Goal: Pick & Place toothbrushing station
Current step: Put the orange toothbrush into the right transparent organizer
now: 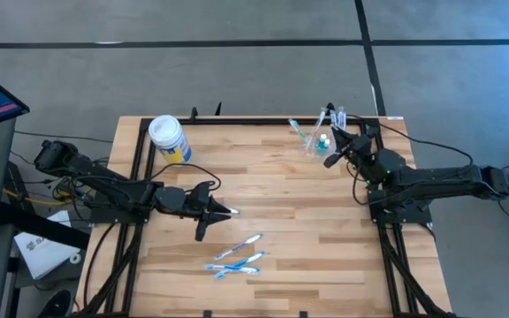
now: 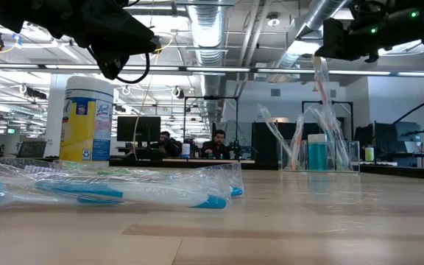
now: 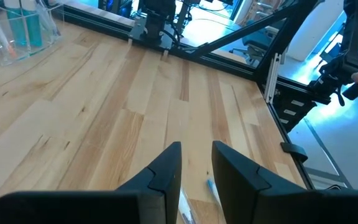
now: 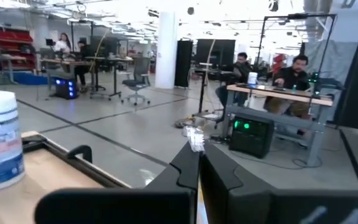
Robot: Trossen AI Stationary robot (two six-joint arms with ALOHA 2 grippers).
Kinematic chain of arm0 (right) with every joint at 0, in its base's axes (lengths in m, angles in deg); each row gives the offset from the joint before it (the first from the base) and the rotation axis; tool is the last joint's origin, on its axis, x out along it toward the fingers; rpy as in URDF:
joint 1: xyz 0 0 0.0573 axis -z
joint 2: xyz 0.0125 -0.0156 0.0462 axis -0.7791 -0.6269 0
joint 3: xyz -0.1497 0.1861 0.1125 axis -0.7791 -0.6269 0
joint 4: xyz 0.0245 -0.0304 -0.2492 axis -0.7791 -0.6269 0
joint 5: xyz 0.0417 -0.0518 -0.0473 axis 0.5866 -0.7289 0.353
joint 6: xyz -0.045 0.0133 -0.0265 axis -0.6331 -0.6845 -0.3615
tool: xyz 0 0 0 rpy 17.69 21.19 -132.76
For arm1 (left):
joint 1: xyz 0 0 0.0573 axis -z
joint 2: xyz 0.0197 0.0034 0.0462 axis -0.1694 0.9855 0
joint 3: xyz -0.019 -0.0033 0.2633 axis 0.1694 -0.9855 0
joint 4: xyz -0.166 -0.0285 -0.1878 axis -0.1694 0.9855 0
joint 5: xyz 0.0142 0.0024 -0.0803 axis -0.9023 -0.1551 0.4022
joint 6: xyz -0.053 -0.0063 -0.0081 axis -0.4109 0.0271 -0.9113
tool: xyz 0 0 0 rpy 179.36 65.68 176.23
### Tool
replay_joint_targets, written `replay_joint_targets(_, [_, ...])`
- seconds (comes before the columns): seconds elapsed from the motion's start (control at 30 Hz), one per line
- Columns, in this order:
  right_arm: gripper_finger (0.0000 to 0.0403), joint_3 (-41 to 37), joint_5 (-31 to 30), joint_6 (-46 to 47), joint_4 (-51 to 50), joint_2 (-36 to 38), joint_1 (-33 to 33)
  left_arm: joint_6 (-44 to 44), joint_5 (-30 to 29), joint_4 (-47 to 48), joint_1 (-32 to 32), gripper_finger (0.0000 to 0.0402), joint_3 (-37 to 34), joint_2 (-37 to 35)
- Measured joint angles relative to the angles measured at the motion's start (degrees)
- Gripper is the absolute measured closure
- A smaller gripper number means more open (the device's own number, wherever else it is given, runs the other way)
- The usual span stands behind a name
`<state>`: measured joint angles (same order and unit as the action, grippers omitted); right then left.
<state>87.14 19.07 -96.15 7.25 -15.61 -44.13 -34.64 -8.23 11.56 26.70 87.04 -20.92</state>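
The toothbrushing station (image 1: 315,140), a see-through cup with several wrapped toothbrushes and a teal item, stands at the table's far right; it also shows in the low view (image 2: 319,151) and the left wrist view (image 3: 17,31). My right gripper (image 1: 336,147) is just beside it, shut (image 4: 199,152) on a wrapped toothbrush (image 2: 321,81). My left gripper (image 1: 228,211) hovers over the table's middle, its fingers apart (image 3: 197,155) with wood showing between the tips. A white-and-blue toothbrush (image 3: 210,186) shows lower down through that gap. Wrapped toothbrushes (image 1: 237,256) lie flat near the front. My right gripper pinches the crinkled clear wrapper end (image 4: 194,138) of a toothbrush between its fingertips. The fingers lie about level, pointing toward the table's far edge. The wrapped toothbrush hangs down from them toward the cup (image 2: 324,110); whether its lower end stands in the cup I cannot tell.
A white-lidded yellow-and-blue canister (image 1: 168,139) stands upright at the far left, also in the low view (image 2: 87,121). A black frame (image 1: 237,117) runs round the table. Bare wood lies between the two arms. People sit at desks in the room beyond.
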Motion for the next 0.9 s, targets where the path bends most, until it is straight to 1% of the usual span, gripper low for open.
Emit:
replay_joint_targets(0.1, [0.0403,0.0,-0.8,-0.5,-0.9,1.0,0.3,0.0,0.0,0.0,0.0,0.0317,0.0,0.0])
replay_joint_targets(0.23, [0.0403,0.0,-4.8,-1.7,-2.0,2.3,0.3,0.0,0.0,0.0,0.0,0.0317,0.0,0.0])
replay_joint_targets(0.3, [0.0403,0.0,-5.5,-1.9,-2.4,3.3,0.3,0.0,0.0,0.0,0.0,0.0317,0.0,0.0])
replay_joint_targets(0.47, [0.0403,0.0,-5.9,-1.9,-4.2,5.1,0.6,0.0,-0.1,-0.1,0.0,0.0317,0.0,0.0])
replay_joint_targets(0.7, [0.0403,-0.1,-5.1,-1.8,-5.3,5.6,4.3,0.0,-0.2,-0.2,0.0,0.0317,0.0,0.0])
replay_joint_targets(0.8, [0.0403,-1.9,-2.8,-1.3,-2.3,5.6,6.2,0.1,-0.2,-0.3,0.0,0.0317,0.0,0.0])
replay_joint_targets(0.9, [0.0403,-5.4,-2.2,-1.3,3.0,5.7,8.0,0.1,-0.2,-0.3,0.0,0.0317,0.0,0.0])
